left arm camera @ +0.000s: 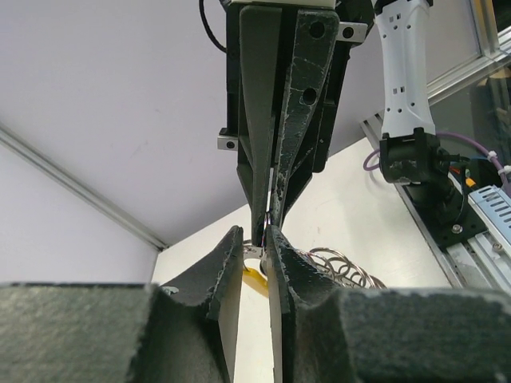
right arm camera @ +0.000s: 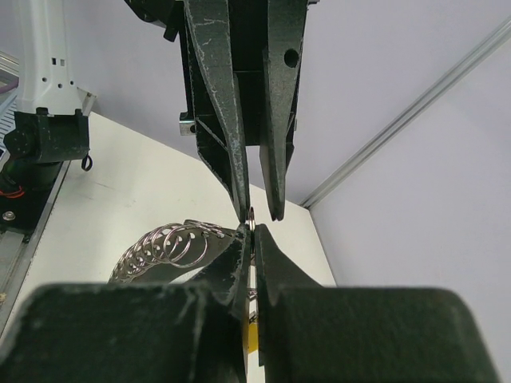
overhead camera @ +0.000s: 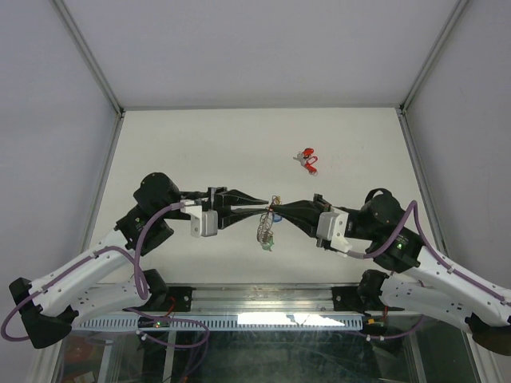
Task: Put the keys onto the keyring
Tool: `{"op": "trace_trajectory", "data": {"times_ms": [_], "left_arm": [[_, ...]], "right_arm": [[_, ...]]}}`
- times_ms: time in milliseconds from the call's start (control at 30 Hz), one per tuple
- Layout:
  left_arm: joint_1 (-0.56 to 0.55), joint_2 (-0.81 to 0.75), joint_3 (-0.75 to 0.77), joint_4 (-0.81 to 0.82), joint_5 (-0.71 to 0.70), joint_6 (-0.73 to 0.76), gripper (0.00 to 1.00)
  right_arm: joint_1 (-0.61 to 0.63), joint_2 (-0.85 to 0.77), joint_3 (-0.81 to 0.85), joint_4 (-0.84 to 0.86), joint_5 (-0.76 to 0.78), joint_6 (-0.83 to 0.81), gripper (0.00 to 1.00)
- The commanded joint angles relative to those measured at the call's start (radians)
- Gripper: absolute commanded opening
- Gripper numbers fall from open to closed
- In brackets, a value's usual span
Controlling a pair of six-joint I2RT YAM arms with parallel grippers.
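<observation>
While both arms meet over the middle of the table (overhead camera: 200,144), the job sits mid-threading, not at a pick.

- Left gripper (left arm camera: 254,241): jaws a narrow slit apart, small metal piece across the tips. Can't tell if they actually bear on it.
- Right gripper (right arm camera: 249,236): jaws together, pinched on a thin metal loop at the top of the keyring (overhead camera: 265,230). Its tips poke into the left one's slit, nose to nose.
- Keyring is off the table, hanging between and just below the two sets of tips. Silvery coil (right arm camera: 168,246) fans out to one side, yellow arc (left arm camera: 254,277) shows under the tips.
- Blue-tagged key (overhead camera: 275,215) is right at the pinch point, and green-tagged key (overhead camera: 267,246) dangles at the bottom of the ring. Whether either is fully threaded is too small to tell.
- Red-tagged keys (overhead camera: 306,159) lie on the table, well apart, beyond the grippers. Not yet on.

My read of the step: working a key onto the ring at the pinch.

Next move needs:
- the right grip kept firm
- the left nudging along the loop with very fine motion, since the tips already crowd each other
- after that, a reach for the red ones.
</observation>
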Motion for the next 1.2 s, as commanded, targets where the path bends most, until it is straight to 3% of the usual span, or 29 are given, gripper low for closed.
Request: {"op": "trace_trajectory", "data": {"times_ms": [0,933,1167], "left_arm": [[-0.007,0.001,0.05,-0.039,0.013,0.054,0.15],[-0.006,0.032,0.073,-0.101,-0.015,0.095,0.16],[-0.007,0.047,0.091,-0.146,-0.018,0.116,0.0]], "right_arm": [[0.001,-0.007,0.055,0.069,0.01,-0.004,0.0],[0.002,0.024,0.041,0.161,0.005,0.049,0.0],[0.001,0.025,0.043,0.139,-0.008,0.024,0.0]]}}
